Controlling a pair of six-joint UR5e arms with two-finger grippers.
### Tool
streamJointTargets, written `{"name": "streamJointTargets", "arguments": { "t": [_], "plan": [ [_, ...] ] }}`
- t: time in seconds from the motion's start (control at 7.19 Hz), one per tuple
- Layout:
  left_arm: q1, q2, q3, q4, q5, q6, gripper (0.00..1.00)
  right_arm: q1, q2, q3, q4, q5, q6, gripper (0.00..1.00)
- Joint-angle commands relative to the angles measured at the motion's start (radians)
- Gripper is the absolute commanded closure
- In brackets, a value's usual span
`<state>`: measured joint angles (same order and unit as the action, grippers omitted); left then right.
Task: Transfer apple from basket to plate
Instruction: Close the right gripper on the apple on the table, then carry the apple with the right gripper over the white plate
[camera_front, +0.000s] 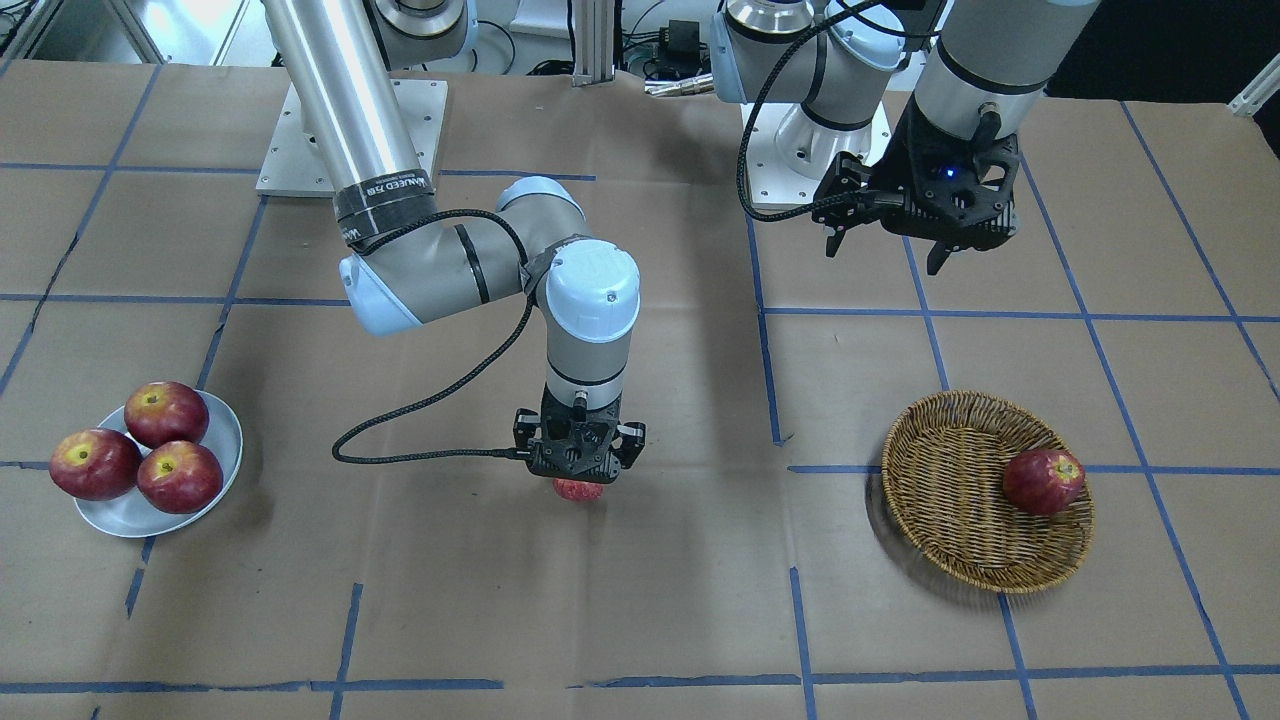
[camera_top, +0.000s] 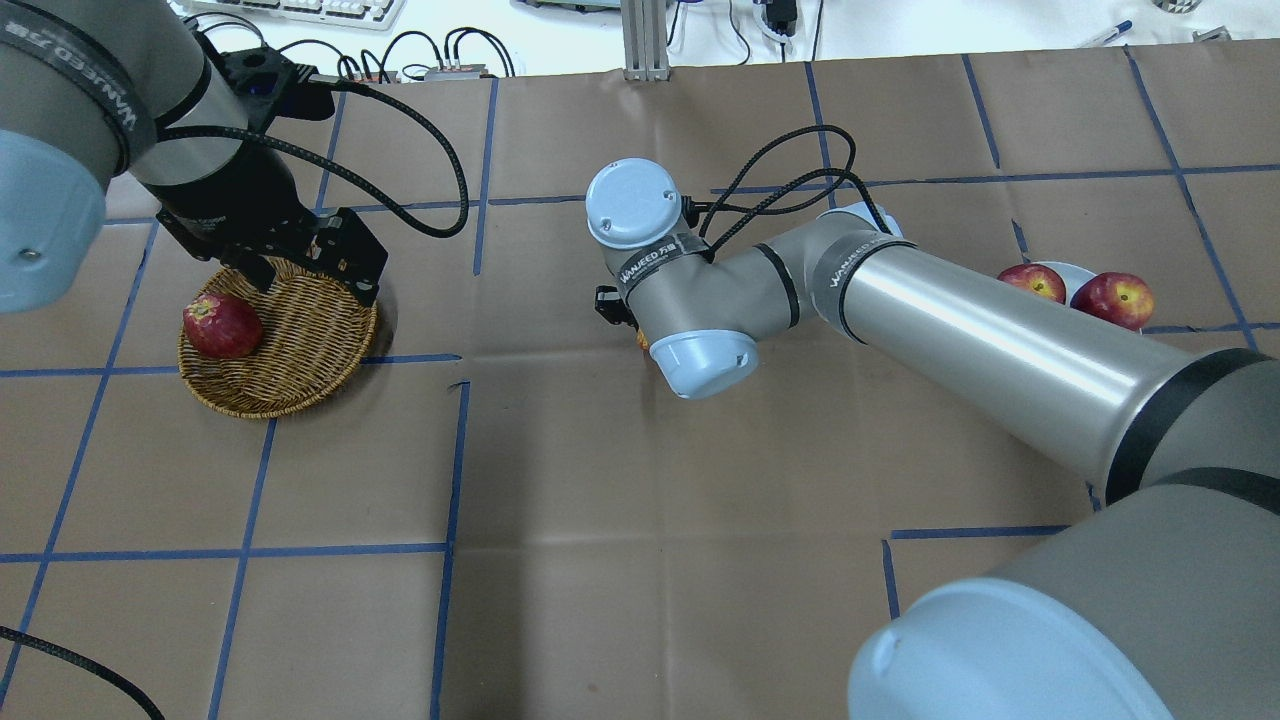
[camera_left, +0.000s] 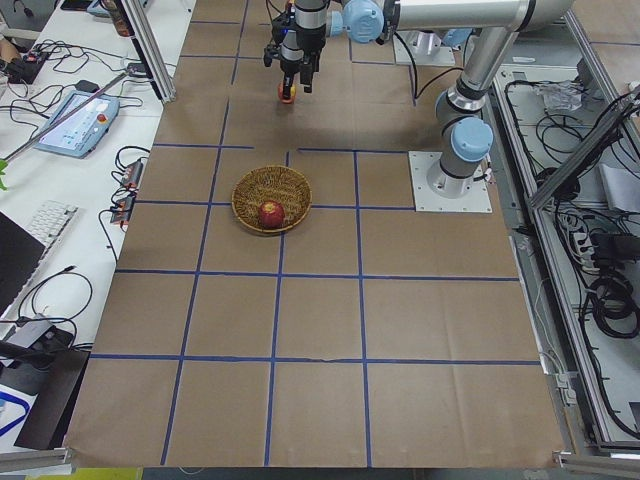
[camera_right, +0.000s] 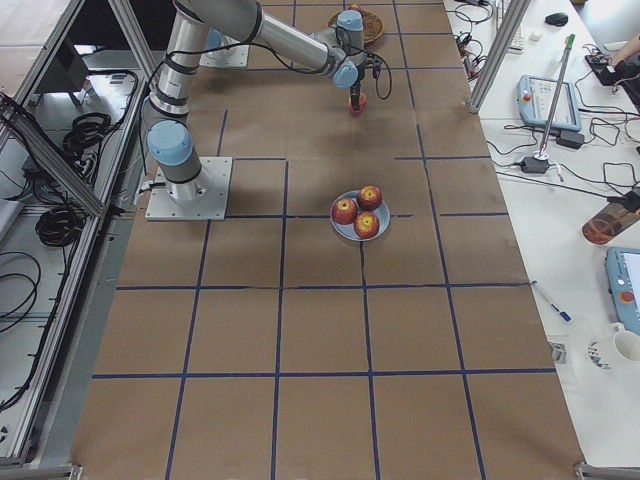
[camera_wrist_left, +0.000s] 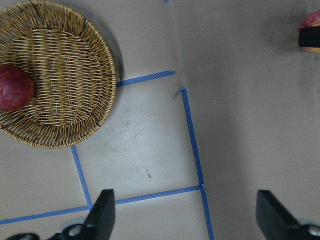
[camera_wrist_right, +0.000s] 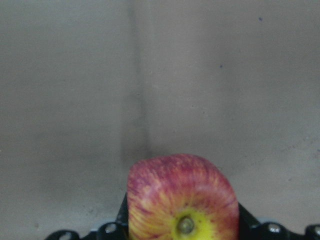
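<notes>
Grips the streaky apple (camera_front: 578, 491) in the right gripper (camera_front: 579, 478), well apart from the white plate (camera_front: 228, 445), on its wicker basket (camera_front: 950, 490) side. Holds the left gripper (camera_front: 882, 258) spread, empty, even farther from the plate.

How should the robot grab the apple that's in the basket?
Probably best to come straight down from above and pinch the apple across its round middle. It lies low in the basket, up against the wicker wall, so a reach from the side would likely bump the rim. Only its top is open.
</notes>
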<state>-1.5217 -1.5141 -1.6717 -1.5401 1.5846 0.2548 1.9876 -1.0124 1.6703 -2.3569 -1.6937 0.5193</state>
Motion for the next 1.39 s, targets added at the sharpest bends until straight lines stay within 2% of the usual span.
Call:
{"name": "streamJointTargets", "arguments": {
  "t": [0.0, 0.14, 0.28, 0.42, 0.7, 1.25],
  "plan": [
    [0.0, 0.0, 0.0, 0.0, 0.0, 0.003, 0.01, -0.013, -0.014, -0.023, -0.001, -0.001, -0.01, 0.54],
    [0.0, 0.0, 0.0, 0.0, -0.002, 0.003, 0.01, -0.023, -0.035, -0.059, 0.016, -0.001, -0.012, 0.53],
    [0.0, 0.0, 0.0, 0.0, 0.0, 0.004, 0.01, -0.042, -0.082, -0.099, 0.112, 0.003, -0.015, 0.53],
    [0.0, 0.0, 0.0, 0.0, 0.0, 0.006, 0.01, -0.1, -0.144, -0.119, 0.213, 0.006, -0.051, 0.53],
    [0.0, 0.0, 0.0, 0.0, 0.0, 0.008, 0.01, -0.269, -0.254, -0.113, 0.356, 0.015, -0.261, 0.53],
    [0.001, 0.0, 0.0, 0.0, 0.0, 0.008, 0.01, -0.574, -0.284, -0.078, 0.398, 0.014, -0.735, 0.53]
  ]
}}
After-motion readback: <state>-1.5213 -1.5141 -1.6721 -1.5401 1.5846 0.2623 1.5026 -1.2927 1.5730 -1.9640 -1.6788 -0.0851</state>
